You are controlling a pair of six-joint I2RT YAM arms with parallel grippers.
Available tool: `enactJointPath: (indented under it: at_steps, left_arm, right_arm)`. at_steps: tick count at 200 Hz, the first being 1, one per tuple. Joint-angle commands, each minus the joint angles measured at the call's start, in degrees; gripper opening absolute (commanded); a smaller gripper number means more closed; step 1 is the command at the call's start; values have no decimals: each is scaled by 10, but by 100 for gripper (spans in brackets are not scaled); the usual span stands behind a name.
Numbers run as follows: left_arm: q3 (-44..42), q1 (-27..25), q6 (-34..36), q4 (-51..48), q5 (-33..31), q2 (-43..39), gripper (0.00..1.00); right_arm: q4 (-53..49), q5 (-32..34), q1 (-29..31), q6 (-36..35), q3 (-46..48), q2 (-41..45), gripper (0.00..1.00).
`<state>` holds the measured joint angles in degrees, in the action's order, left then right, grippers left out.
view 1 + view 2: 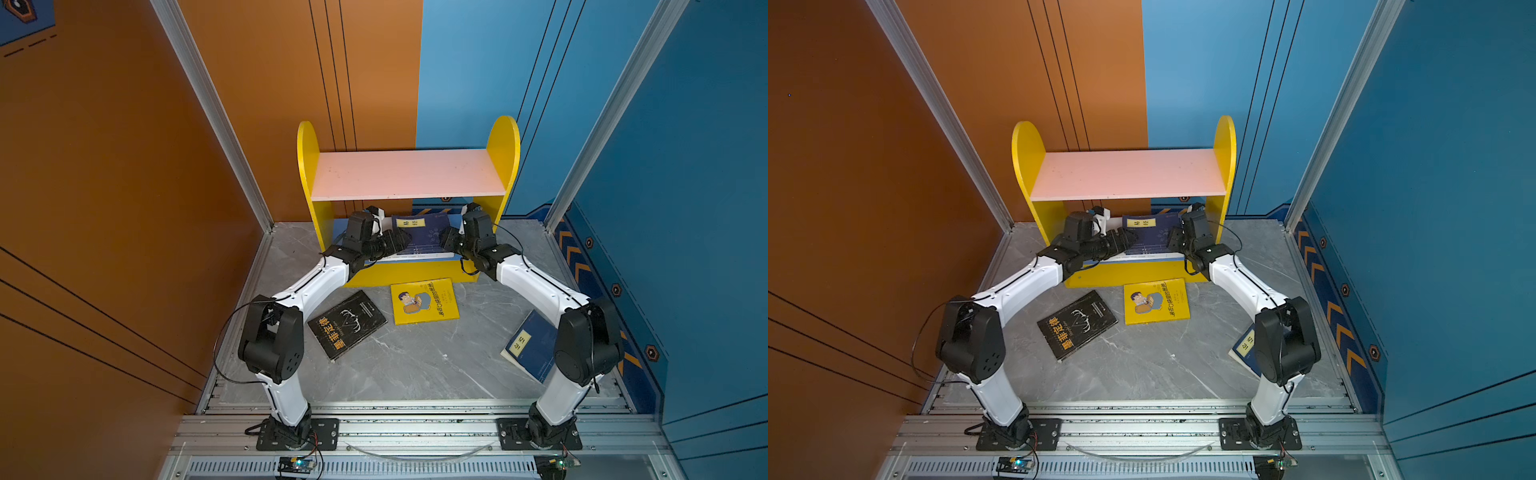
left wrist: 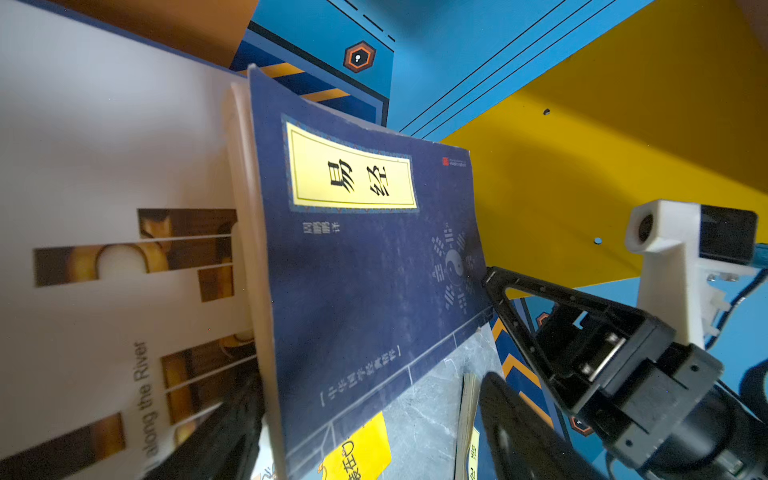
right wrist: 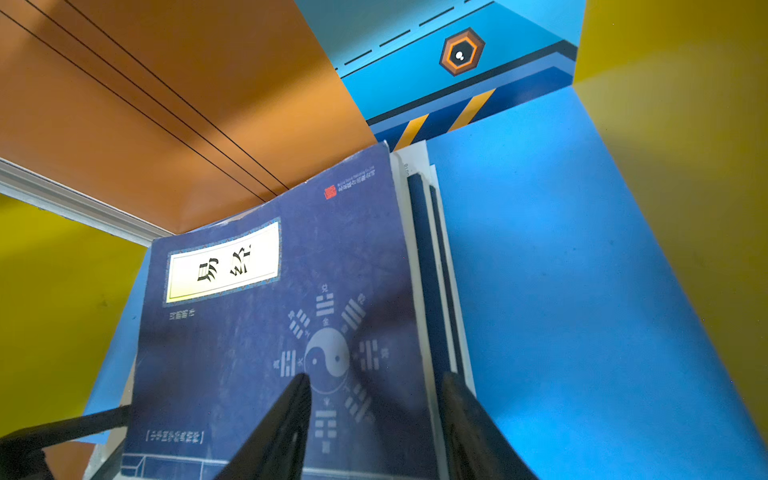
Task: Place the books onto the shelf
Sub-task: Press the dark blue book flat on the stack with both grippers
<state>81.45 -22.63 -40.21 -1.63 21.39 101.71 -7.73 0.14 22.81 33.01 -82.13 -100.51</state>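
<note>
Currently the shelf [image 1: 505, 149] is at 12 o'clock; on its blue board [image 3: 561, 291], navy book [image 3: 257, 353] "易经" rests against white book [image 2: 104, 166] "along the River", bare board at 3 o'clock. Left gripper [image 2: 370, 382] jaws spread; right gripper [image 3: 378, 376] grip indeterminate.

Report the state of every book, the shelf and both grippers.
Shelf: upright, pink board bare.
Shelved navy book: tilted on blue board, cover showing.
White book: leaning behind it.
Black book: flat on table.
Yellow book: flat on table.
Table navy book: flat, partly under right arm.
Left gripper: open, straddling shelved navy book.
Right gripper: astride the books' edge, grip unclear.
</note>
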Motion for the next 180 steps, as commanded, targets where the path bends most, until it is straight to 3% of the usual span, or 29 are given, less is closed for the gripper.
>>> enactJointPath:
  at_steps: [1, 90, 180]
  left_arm:
    - [25, -7, 19, -12, -9, 2, 82]
    - [49, -19, 39, -43, -20, 10, 82]
    - [68, -27, 56, -86, -43, 18, 84]
  right_arm:
    - [13, -5, -1, 1, -10, -9, 50]
    - [11, -9, -1, 0, -10, -10, 47]
    - [0, 17, -4, 1, -7, -4, 52]
